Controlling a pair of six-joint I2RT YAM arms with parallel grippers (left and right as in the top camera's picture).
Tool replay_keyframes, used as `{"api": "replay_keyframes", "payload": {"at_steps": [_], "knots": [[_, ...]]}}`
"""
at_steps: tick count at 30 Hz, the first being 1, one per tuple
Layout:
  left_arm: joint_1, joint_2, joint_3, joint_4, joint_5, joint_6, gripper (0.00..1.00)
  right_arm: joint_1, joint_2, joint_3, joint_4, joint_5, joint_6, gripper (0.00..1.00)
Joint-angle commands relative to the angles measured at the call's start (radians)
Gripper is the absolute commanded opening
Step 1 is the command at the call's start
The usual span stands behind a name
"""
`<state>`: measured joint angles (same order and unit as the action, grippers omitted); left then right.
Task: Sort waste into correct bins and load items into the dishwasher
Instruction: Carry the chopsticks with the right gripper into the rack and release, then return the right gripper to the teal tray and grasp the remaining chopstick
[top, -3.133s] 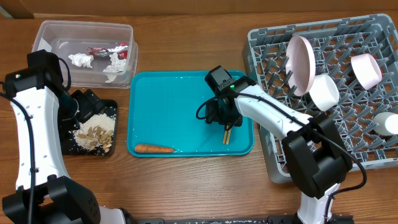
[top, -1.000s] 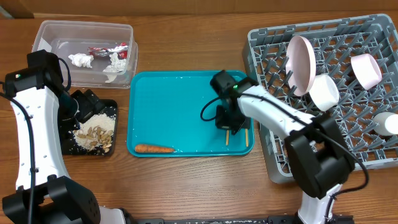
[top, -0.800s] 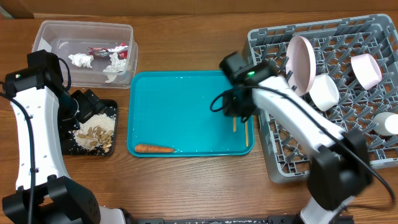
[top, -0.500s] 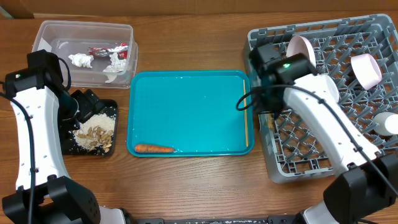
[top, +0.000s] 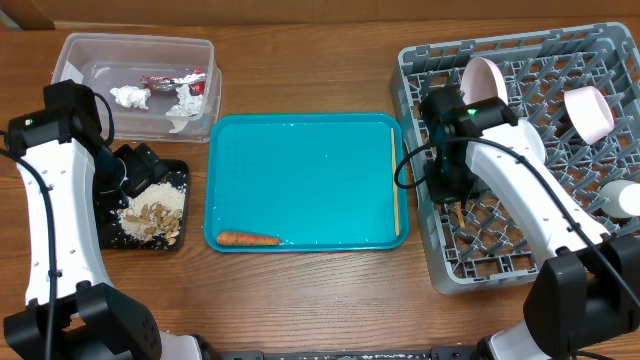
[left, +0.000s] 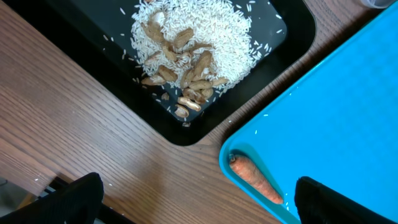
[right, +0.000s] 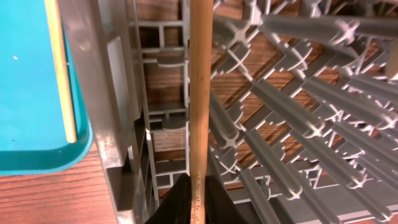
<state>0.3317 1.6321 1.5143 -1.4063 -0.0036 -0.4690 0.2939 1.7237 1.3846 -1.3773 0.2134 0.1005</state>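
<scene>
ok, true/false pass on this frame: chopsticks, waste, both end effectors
1. The right end effector is shut on a chopstick above the dish rack. True.
2. Both chopsticks are off the teal tray. False: the second chopstick lies along its right edge.
3. The carrot sits in the black tray. False: it lies on the teal tray, and the black tray holds rice scraps.
4. The wrapper and tissue are in the clear tub. True.
5. The left end effector grips the carrot. False: it is open and holds nothing.
</scene>
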Motion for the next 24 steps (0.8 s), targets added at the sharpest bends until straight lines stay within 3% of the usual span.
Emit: {"api": "replay_keyframes", "payload": {"at_steps": [1, 4, 7, 9, 12, 15, 18, 21, 24], "knots": [[0.002, -0.024, 0.012, 0.0, 0.001, -0.003, 1.0, -0.006, -0.002, -0.01, 0.011, -0.022, -0.008, 0.09], [0.002, -0.024, 0.012, 0.0, 0.001, -0.003, 1.0, -0.006, -0.002, -0.01, 0.014, -0.082, -0.008, 0.12], [0.002, -0.024, 0.012, 0.0, 0.001, -0.003, 1.0, -0.006, -0.002, -0.01, 0.014, -0.103, -0.008, 0.34], [0.002, -0.024, 0.012, -0.001, 0.001, -0.003, 1.0, -0.006, -0.002, -0.01, 0.014, -0.103, -0.008, 0.41], [0.002, -0.024, 0.012, -0.004, 0.001, -0.002, 1.0, -0.006, -0.002, -0.01, 0.008, -0.103, -0.008, 0.43], [0.002, -0.024, 0.012, -0.004, 0.001, -0.002, 1.0, -0.006, -0.002, 0.001, 0.004, -0.103, 0.005, 0.29], [0.002, -0.024, 0.012, -0.004, 0.001, -0.002, 1.0, -0.006, -0.004, 0.05, -0.005, -0.103, 0.009, 0.28], [0.002, -0.024, 0.012, -0.004, 0.001, -0.002, 1.0, -0.005, -0.01, 0.147, -0.031, -0.109, 0.038, 0.29], [0.002, -0.024, 0.012, -0.003, 0.001, -0.003, 1.0, 0.006, -0.01, 0.274, -0.049, -0.251, 0.039, 0.4]]}}
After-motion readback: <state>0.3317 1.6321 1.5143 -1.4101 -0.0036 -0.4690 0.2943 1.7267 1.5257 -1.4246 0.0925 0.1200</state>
